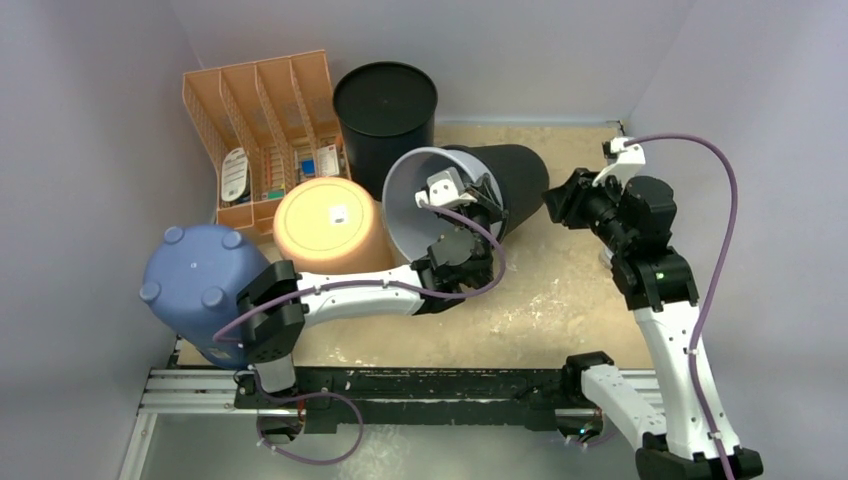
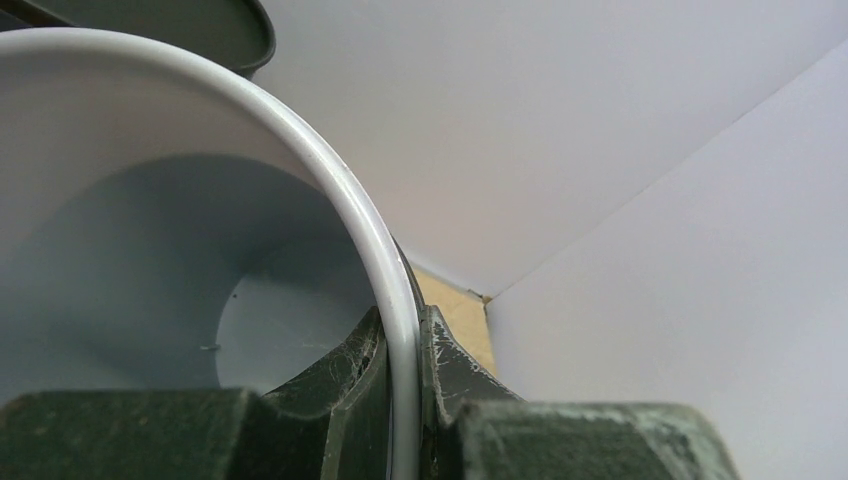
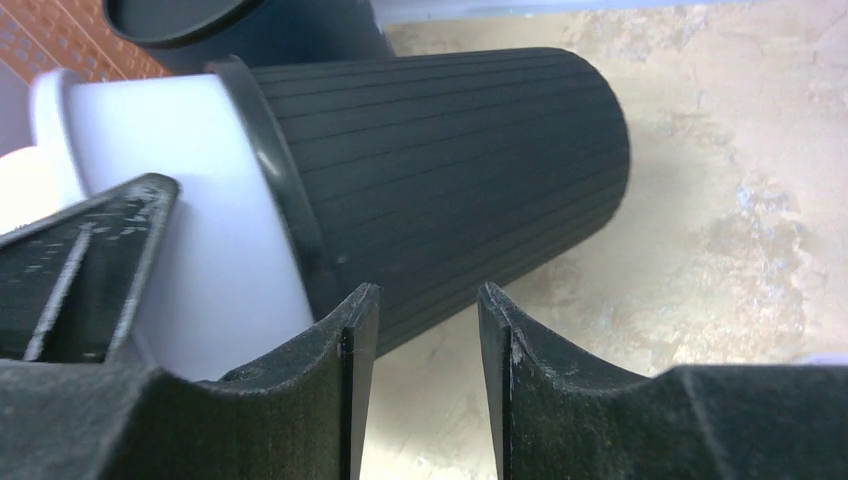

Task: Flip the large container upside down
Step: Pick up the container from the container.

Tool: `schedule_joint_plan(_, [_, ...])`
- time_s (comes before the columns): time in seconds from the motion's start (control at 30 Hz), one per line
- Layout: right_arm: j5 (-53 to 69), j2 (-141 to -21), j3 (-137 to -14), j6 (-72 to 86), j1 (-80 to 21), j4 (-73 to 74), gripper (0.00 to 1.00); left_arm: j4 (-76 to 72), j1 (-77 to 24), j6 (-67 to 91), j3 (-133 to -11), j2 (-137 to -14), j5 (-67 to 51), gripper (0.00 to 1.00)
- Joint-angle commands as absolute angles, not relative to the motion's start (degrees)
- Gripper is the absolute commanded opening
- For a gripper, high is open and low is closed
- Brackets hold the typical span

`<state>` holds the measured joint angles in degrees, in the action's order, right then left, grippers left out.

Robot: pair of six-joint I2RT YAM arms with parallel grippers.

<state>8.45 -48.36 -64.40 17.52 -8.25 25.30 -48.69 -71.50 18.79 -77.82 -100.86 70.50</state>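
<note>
The large container [image 1: 515, 178] is a black ribbed bin with a pale grey inner liner [image 1: 402, 205]. It lies tipped on its side mid-table, mouth towards the near left. My left gripper [image 1: 478, 207] is shut on the liner's rim [image 2: 345, 195], one finger inside and one outside, as the left wrist view [image 2: 412, 335] shows. My right gripper [image 1: 553, 200] is open and empty just right of the bin's closed end. In the right wrist view [image 3: 428, 300] its jaws stand apart below the bin's black ribbed side [image 3: 450, 170], not touching it; the liner [image 3: 180, 190] shows at left.
An upright black bin [image 1: 385, 105] stands behind the tipped one. An upturned orange tub [image 1: 325, 228] and an upturned blue tub [image 1: 195, 280] sit at the left. An orange divided tray [image 1: 262, 110] holds small items at the back left. Walls close in on three sides.
</note>
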Motion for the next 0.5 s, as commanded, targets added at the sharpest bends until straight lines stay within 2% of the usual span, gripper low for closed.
schedule_joint_plan(0.0, [7.6, -47.1, -63.1, 17.5, -8.5, 16.5, 0.44, -53.8, -69.3, 30.1, -77.9, -102.5, 63.2, 0.0])
schedule_joint_plan(0.37, [7.4, -47.0, -60.1, 12.1, -8.5, 10.8, 0.42, -45.7, -64.6, 47.5, -80.4, -103.1, 55.9, 0.0])
schedule_joint_plan(0.47, [8.4, -49.2, -61.2, 10.7, -8.6, 10.6, 0.36, -40.8, -64.0, 52.5, -82.3, -102.7, 55.5, 0.0])
